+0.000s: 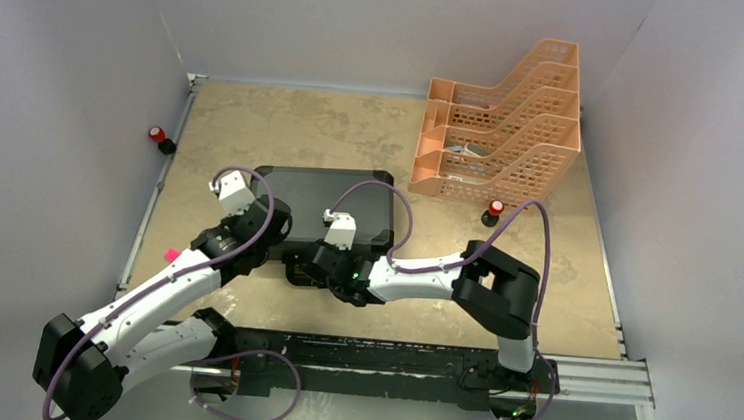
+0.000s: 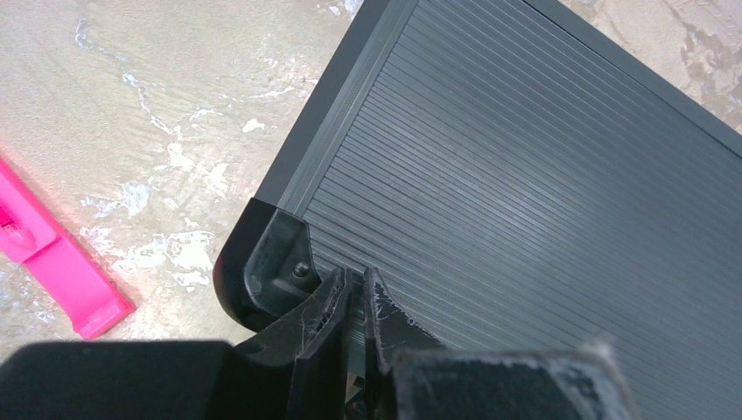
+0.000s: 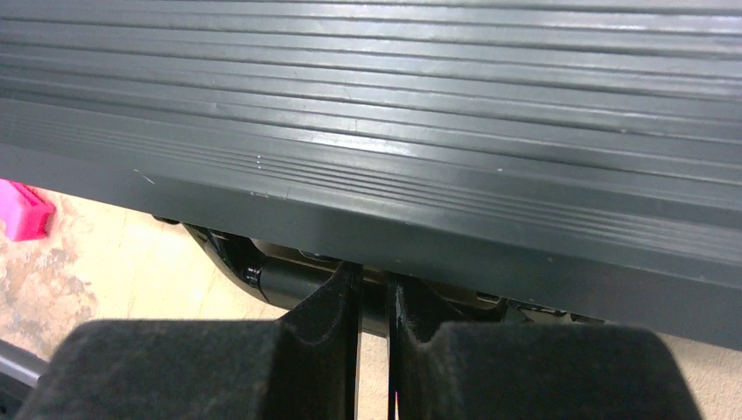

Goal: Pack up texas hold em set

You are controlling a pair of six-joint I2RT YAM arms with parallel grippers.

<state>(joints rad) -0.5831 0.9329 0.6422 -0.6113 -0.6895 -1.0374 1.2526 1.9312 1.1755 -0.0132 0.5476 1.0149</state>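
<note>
We are logging one ribbed black briefcase (image 2: 542, 175) on the tan table (image 2: 157, 87). Our left gripper (image 2: 357, 278), fingers nearly together, is sitting at its corner cap (image 2: 262, 262). A pink marker (image 2: 52, 262) is lying apart.
</note>
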